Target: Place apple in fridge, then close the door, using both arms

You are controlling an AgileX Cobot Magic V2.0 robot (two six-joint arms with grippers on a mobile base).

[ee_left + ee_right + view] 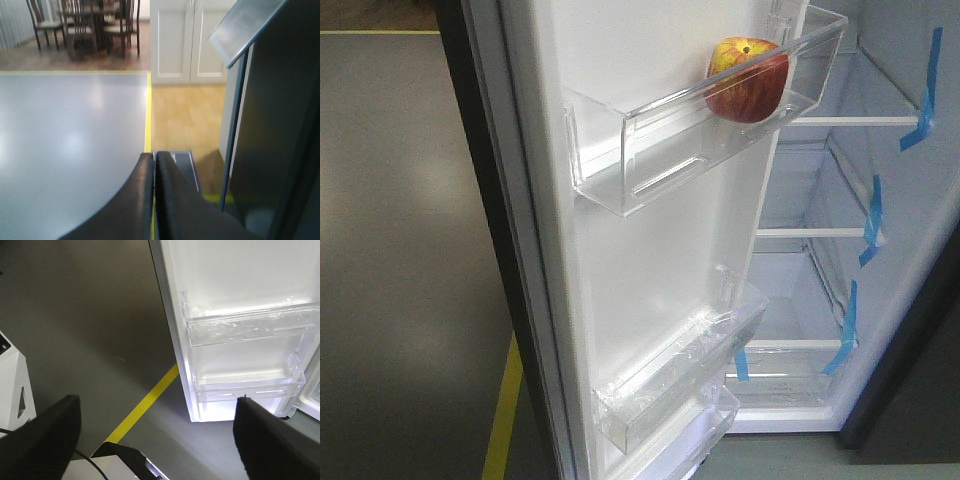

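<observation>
The red and yellow apple (748, 79) sits in the upper clear bin (650, 140) on the inside of the open door (650, 270). Behind it the fridge (920, 300) shows white walls, glass shelves and blue tape strips (871, 218). No gripper appears in the front view. My left gripper (154, 156) is shut with nothing between its fingers, and it sits just left of the door's dark outer face (275, 130). My right gripper (157, 405) is open and empty above the floor, with the door's lower bins (250, 325) ahead and to the right.
A yellow floor line (503, 410) runs beside the door's outer edge. In the left wrist view, chairs and a table (82, 25) stand far back, with white cabinets (190, 40) beyond a wood floor. A white unit (12, 385) and part of the robot base (125, 462) lie below the right gripper.
</observation>
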